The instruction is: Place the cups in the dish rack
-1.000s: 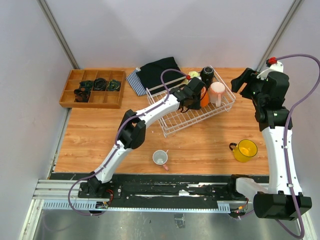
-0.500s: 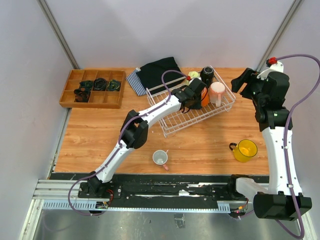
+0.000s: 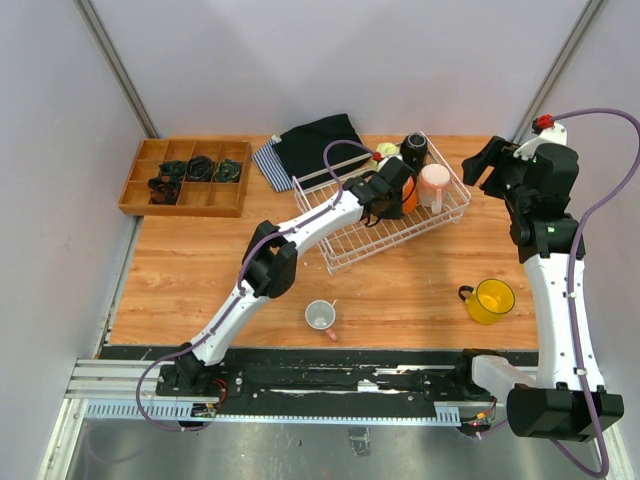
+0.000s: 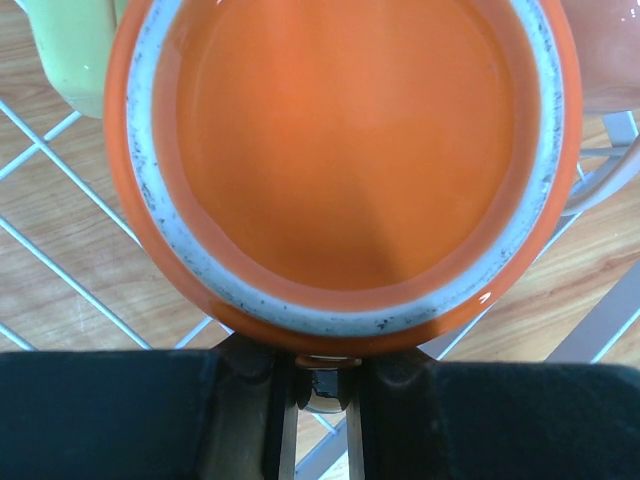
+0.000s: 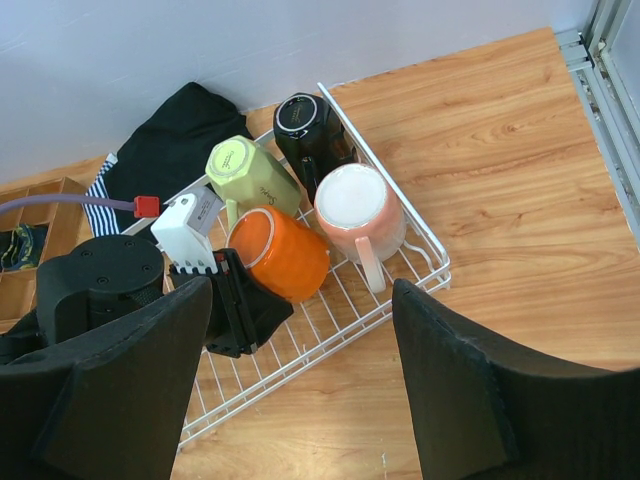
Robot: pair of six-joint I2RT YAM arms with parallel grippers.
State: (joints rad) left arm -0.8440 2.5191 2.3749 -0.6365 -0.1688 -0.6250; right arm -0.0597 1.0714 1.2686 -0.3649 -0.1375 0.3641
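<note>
Left gripper has the orange mug pinched in its jaws. The mug lies tilted inside the dish rack, with the yellow-green mug and pale pink mug close alongside. Risk: a careless pull-back could drag it or knock its neighbours. Right gripper is spread and empty, well apart. The yellow mug and small pink mug are not yet loaded.
</note>
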